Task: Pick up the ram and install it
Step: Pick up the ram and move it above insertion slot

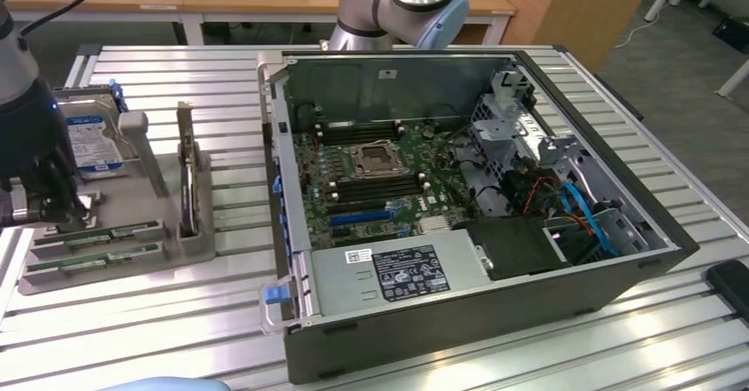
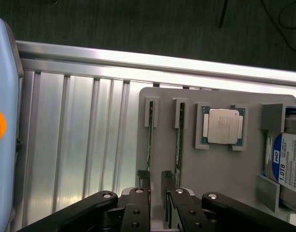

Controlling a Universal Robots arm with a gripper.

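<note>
Hovering over the grey tray [image 2: 213, 169] on the table [image 2: 80, 145], the gripper [image 2: 155, 178] has its fingers [image 2: 143, 177] spread and empty. The gap between them is just to one side of the near end of the ram [image 2: 150, 140], which stands on edge in its slot beside its twin [image 2: 178, 140]. My call: centre the board in the gap, stay square, squeeze gently. It's a long, thin green sliver, seen edge-on.

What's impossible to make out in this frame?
- Rams: wrist view, edge-on, chips hidden.
- Drive: exterior view, partly behind the arm; wrist view, cut by the frame edge.
- Board slots: exterior view, too small to tell if filled.
</note>
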